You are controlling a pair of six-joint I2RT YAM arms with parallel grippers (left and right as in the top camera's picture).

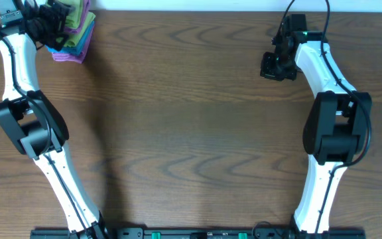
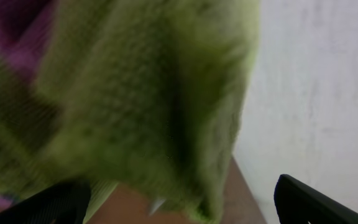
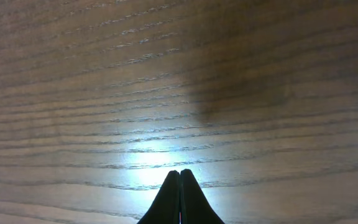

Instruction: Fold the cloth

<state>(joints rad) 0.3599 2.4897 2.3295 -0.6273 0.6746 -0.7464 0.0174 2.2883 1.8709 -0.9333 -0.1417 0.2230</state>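
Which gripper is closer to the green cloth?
Left. The left gripper is right at the green cloth in the far corner; the right gripper is over the table, far across.

The lime-green microfibre cloth [image 1: 80,13] sits folded in a stack of cloths at the far corner of the surface [image 1: 191,133], toward 11 o'clock in the overhead view, partly hidden. From the left wrist it is a blurred, nubby green mass, with a small whitish tab at its lower edge.
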